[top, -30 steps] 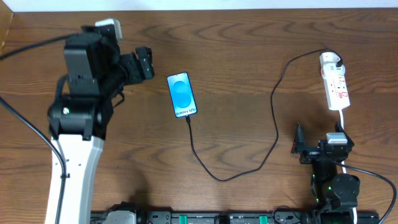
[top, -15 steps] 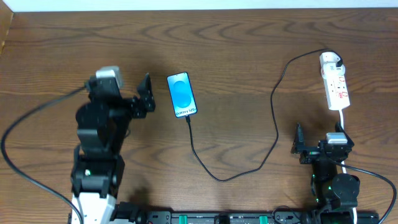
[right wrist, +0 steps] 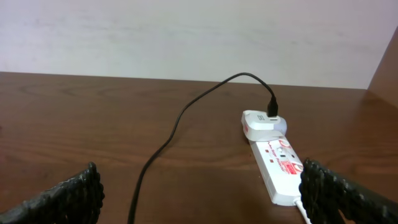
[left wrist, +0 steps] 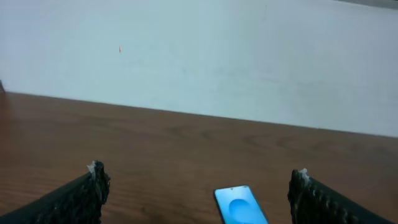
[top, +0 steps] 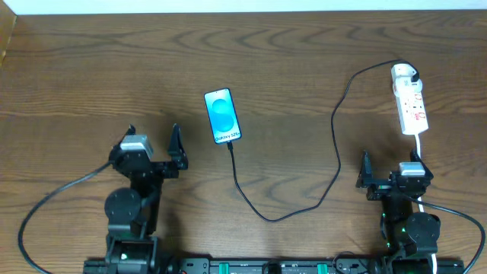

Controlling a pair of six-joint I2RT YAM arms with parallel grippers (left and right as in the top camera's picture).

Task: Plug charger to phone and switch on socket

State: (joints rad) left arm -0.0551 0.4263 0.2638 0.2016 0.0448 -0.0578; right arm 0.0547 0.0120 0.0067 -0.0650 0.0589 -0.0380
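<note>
The phone (top: 222,116) lies flat left of the table's middle, its blue screen up; the left wrist view shows the phone (left wrist: 239,206) low between the fingers. The charger's black cable (top: 266,217) runs from the phone's near edge, loops toward me and climbs to a white plug (top: 405,74) seated in the socket (top: 414,108). My left gripper (top: 153,138) is open and empty, near and left of the phone. My right gripper (top: 389,167) is open and empty, just in front of the socket (right wrist: 280,165), with the cable (right wrist: 180,118) running ahead of it.
The socket's thick white cord (top: 421,148) runs down past my right arm. A pale wall (left wrist: 199,56) rises beyond the table's far edge. Wooden table (top: 289,61) stretches behind the phone.
My left arm has drawn back from beside the phone toward the front edge and folded low, jaws staying open. The right arm, phone and cable have not moved.
</note>
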